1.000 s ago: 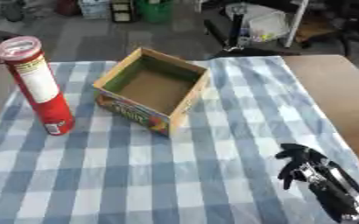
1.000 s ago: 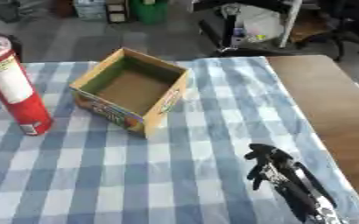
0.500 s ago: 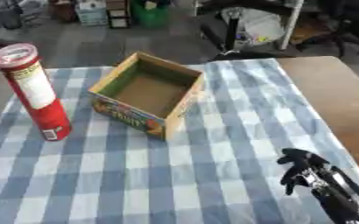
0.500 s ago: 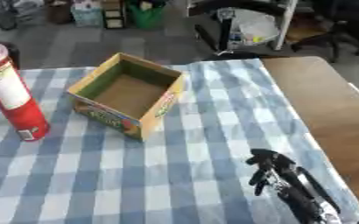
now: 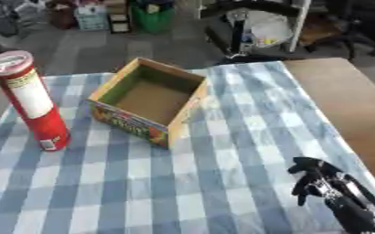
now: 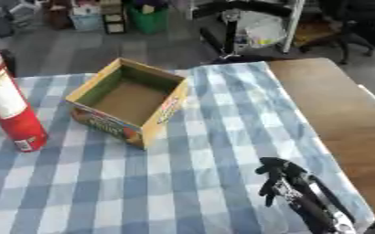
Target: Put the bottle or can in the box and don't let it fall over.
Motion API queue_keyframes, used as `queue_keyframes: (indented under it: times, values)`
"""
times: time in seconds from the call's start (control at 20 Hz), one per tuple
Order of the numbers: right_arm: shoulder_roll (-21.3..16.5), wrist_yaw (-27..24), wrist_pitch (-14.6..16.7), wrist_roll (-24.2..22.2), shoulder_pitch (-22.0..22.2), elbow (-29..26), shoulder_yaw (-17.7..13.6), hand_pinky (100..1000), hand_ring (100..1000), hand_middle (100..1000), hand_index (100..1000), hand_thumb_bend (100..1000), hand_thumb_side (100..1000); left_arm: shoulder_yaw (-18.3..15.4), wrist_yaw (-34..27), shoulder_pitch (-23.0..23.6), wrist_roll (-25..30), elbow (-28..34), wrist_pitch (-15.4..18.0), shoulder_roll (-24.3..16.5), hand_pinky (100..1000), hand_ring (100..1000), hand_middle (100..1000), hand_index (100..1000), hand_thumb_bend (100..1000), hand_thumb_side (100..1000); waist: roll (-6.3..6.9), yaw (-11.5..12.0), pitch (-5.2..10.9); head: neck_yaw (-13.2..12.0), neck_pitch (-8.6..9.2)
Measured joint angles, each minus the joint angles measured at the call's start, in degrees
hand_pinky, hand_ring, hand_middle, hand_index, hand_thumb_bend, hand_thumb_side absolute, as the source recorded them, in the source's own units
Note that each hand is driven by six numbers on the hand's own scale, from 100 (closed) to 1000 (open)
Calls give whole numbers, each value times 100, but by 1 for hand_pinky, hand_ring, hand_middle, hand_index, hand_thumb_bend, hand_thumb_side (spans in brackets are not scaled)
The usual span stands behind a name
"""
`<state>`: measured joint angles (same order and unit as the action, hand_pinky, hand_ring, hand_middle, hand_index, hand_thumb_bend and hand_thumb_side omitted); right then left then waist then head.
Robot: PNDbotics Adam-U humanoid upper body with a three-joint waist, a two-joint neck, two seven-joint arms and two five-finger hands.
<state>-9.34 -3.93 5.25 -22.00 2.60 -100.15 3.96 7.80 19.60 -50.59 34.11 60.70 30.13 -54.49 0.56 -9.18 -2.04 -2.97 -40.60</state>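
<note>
A tall red can [image 5: 32,101] with a white label and a pale lid stands upright on the checked cloth at the left. To its right sits an open cardboard box [image 5: 151,100], empty, with a printed front wall, turned at an angle. My right hand [image 5: 318,183] shows at the lower right, resting low over the cloth with its fingers curled downward and nothing in them. It is far from both the can and the box. The left hand shows in neither view.
The blue and white checked cloth [image 5: 183,183] covers most of the table. Bare brown tabletop [image 5: 350,105] lies along the right side. Beyond the far edge there are chairs, bins and floor clutter [image 5: 151,13].
The whole picture has shifted slightly, so the camera moved. The can and box stay in place. My right hand sits a little lower in the view.
</note>
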Motion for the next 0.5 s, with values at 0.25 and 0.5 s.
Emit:
queue_keyframes:
  times: [0.25, 0.5]
  values:
    - [-1, -22, -7, -9, -3, 1, 4, 369, 494, 664, 811, 100, 607, -25, 364, -177, -9, -447, 9, 245, 818, 892, 888, 930, 682, 659, 0, -24, 0, -8, 0]
    - [-1, -25, -9, -29, -5, 2, 33, 370, 495, 664, 811, 100, 607, -99, 643, -294, 24, -809, -24, 408, 779, 874, 874, 922, 681, 665, -1, -34, 0, -37, 0]
